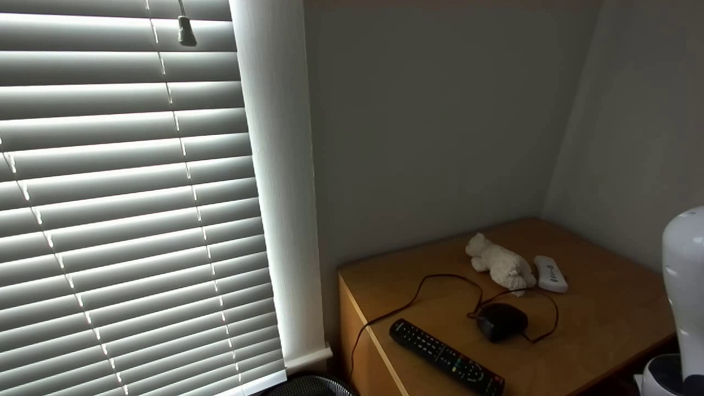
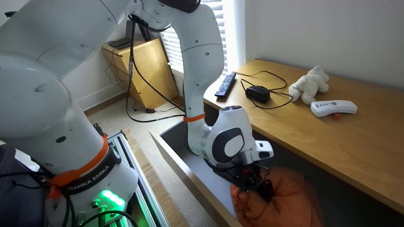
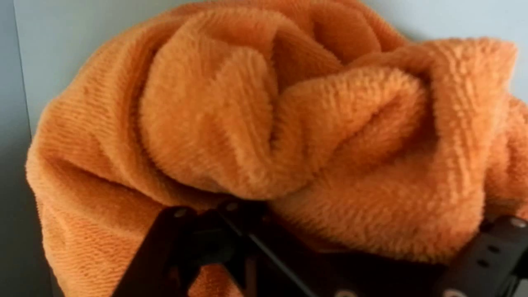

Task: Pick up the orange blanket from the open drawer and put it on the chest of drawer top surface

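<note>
The orange fluffy blanket [image 2: 292, 201] lies bunched in the open drawer [image 2: 186, 175] in an exterior view. It fills most of the wrist view [image 3: 288, 123]. My gripper [image 2: 260, 187] points down into the blanket, with a black finger pressed into its folds. In the wrist view my gripper [image 3: 363, 235] has its finger linkages spread wide, with blanket between and over them. The fingertips are hidden by the cloth. The wooden chest top surface [image 2: 372, 135] lies beyond and above the drawer; it also shows in an exterior view [image 1: 599, 308].
On the chest top are a black remote [image 2: 226, 85], a black device with a cable [image 2: 257, 94], a white plush bear [image 2: 309, 85], a white remote [image 2: 334, 107] and a small red die [image 2: 336, 116]. The chest top's front edge overhangs the drawer beside my gripper. Window blinds [image 1: 126, 192] stand behind.
</note>
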Controlling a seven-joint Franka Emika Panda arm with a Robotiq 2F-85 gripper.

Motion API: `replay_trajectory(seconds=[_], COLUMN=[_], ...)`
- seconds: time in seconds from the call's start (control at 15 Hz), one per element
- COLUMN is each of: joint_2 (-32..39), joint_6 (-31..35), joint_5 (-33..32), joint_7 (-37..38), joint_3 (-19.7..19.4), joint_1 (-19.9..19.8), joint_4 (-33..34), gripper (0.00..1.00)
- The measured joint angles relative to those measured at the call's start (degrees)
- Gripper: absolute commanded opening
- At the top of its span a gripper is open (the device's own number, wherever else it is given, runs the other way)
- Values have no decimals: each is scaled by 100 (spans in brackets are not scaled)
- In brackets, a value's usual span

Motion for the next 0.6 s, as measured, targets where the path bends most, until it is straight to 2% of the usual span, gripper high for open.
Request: replay_trajectory(seconds=[0.4, 0.47, 0.53, 0.6], joint_2=[-274, -378, -492, -624], joint_6=[45, 45, 45, 44], joint_5=[272, 272, 272, 272], joint_7=[-456, -531, -602, -672], joint_3=[304, 361, 435, 531], joint_1=[-546, -651, -764, -886], joint_4=[-79, -133, -198, -286], gripper=[5, 1, 5, 2])
